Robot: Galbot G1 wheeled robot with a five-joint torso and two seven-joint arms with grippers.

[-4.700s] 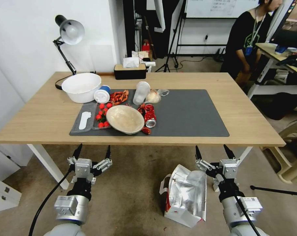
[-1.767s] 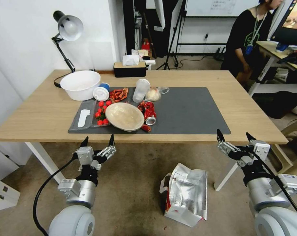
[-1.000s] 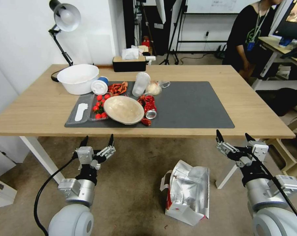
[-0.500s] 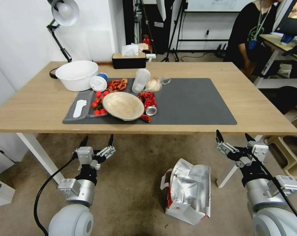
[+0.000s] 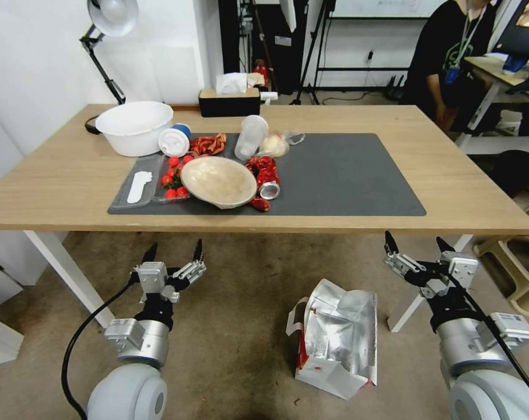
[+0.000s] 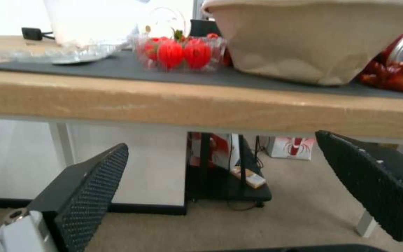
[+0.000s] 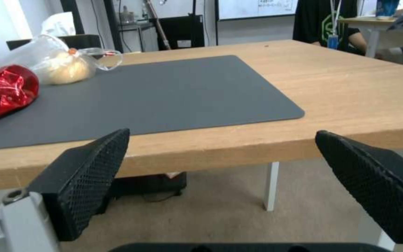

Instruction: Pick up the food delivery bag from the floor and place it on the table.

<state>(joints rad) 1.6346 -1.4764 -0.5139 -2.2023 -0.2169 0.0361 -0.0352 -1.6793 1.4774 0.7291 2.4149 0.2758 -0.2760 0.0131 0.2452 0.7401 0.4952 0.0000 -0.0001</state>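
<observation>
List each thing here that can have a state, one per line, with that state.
food delivery bag: on the floor, mouth open.
left gripper: open, empty, below the table edge.
right gripper: open, empty.
red can: lying on its side.
beige bowl: tilted.
desk lamp: unlit.

Bright, even indoor light; head view bowed at its edges

Soft shadow is cast on the floor under the bench (image 5: 334, 224). Glare is seen on the foil lining of the food delivery bag (image 5: 337, 338). In the left wrist view a beige bowl (image 6: 318, 38) is blurred; black gripper fingers (image 7: 87, 182) near the lens are softened.
</observation>
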